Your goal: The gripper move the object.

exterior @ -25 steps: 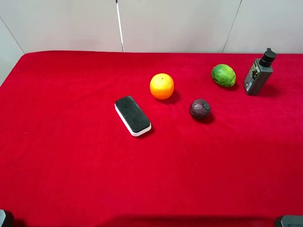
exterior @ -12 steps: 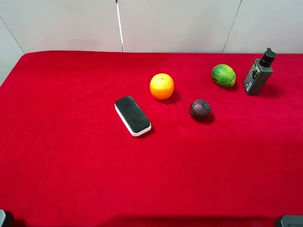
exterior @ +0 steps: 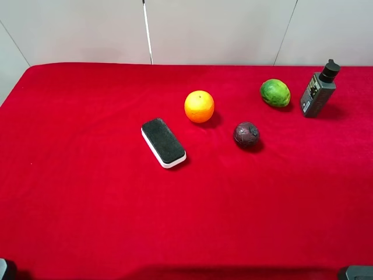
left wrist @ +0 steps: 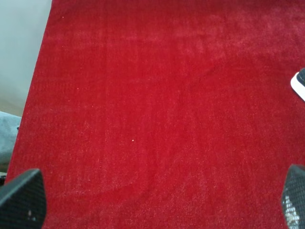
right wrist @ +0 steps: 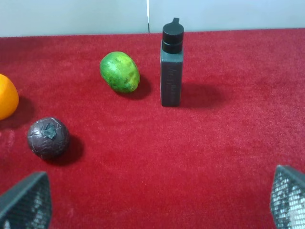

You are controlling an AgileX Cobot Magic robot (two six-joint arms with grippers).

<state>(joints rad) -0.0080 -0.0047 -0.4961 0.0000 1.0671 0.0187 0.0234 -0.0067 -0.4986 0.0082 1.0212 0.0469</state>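
The dark grey bottle (exterior: 318,91) with a black nozzle cap stands upright at the far right of the red table; it also shows in the right wrist view (right wrist: 171,64). My right gripper (right wrist: 152,200) is open, well short of the bottle, its fingertips (right wrist: 26,202) wide apart over bare cloth. My left gripper (left wrist: 152,200) is open over bare red cloth at the table's left, with only its fingertips (left wrist: 21,198) showing. In the exterior high view only small parts of the arms show at the bottom corners.
A green fruit (exterior: 275,93) lies just left of the bottle. A dark purple round fruit (exterior: 246,134), an orange (exterior: 199,106) and a black-and-white eraser block (exterior: 164,142) lie mid-table. The red cloth (exterior: 87,192) covers the table; a grey wall stands behind.
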